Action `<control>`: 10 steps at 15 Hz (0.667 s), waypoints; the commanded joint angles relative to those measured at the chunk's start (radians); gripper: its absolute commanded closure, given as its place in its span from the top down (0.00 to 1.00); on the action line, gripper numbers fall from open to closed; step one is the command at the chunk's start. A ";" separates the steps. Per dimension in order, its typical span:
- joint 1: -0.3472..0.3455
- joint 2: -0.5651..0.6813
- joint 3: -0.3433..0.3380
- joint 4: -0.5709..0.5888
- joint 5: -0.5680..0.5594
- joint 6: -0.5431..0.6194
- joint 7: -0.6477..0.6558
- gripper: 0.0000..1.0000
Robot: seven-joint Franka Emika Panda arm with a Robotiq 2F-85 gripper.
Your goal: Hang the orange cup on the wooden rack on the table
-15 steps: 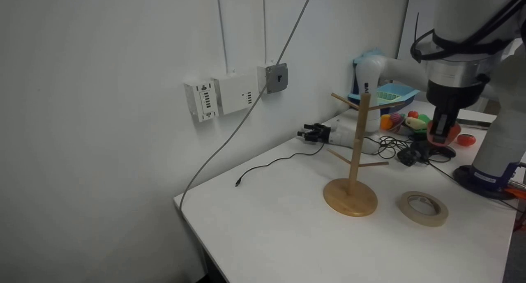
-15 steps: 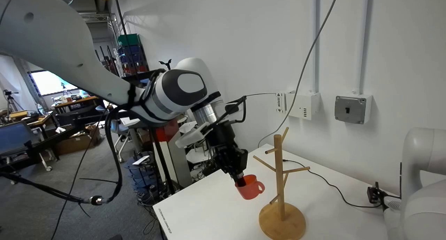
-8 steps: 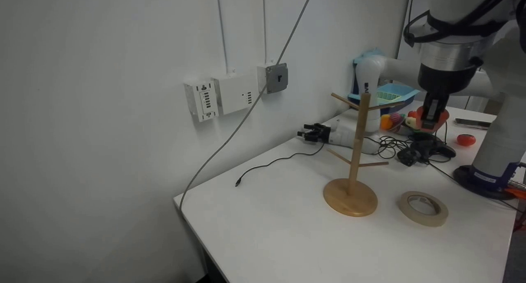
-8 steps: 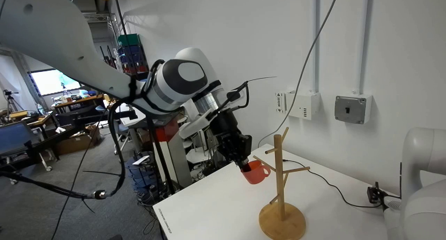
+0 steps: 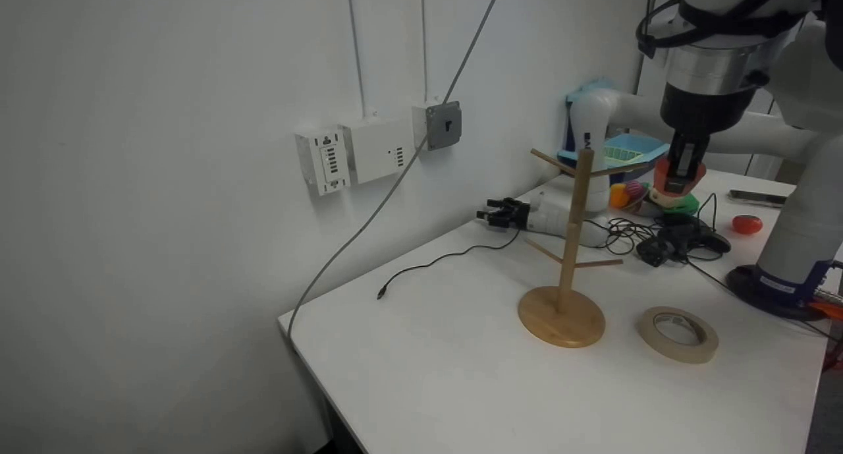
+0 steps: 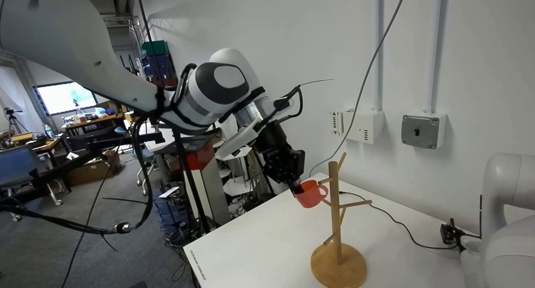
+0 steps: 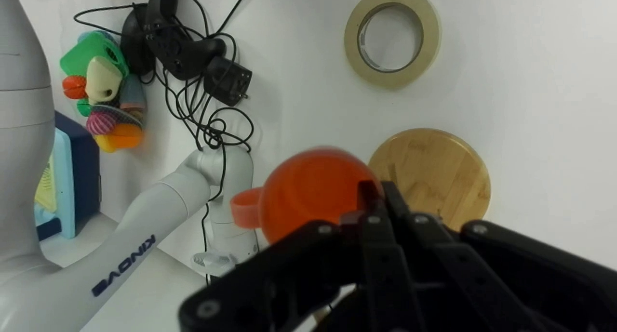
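Note:
The orange cup (image 6: 311,194) hangs in the air above the table (image 6: 259,246), tilted, its handle (image 6: 323,191) pointing toward the wooden rack (image 6: 335,221). My gripper (image 7: 381,187) is shut on the cup's rim, one finger inside the cup and one outside, as the wrist view shows. In an exterior view the cup overlaps a peg of the rack; I cannot tell whether they touch. The rack stands upright on its round base (image 5: 560,319), pegs angled upward. From above, the cup (image 7: 308,192) covers part of the view beside the base (image 7: 438,170).
A beige tape roll (image 5: 681,335) lies near the rack's base. Tangled black cables and a black plug (image 7: 226,79), toy food (image 7: 103,81), and a second white arm (image 7: 144,216) occupy the far side. A blue crate (image 5: 639,154) stands at the back, by the wall.
With the cup in its grip, my gripper has risen steadily and drawn closer to the rack's pegs in both exterior views. The rack has stayed where it was.

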 commanded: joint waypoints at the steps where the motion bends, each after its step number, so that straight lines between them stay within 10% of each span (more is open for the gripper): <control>1: -0.019 0.006 0.023 0.025 0.017 -0.033 -0.058 0.01; 10: -0.017 -0.029 0.036 0.004 -0.013 -0.148 -0.148 0.01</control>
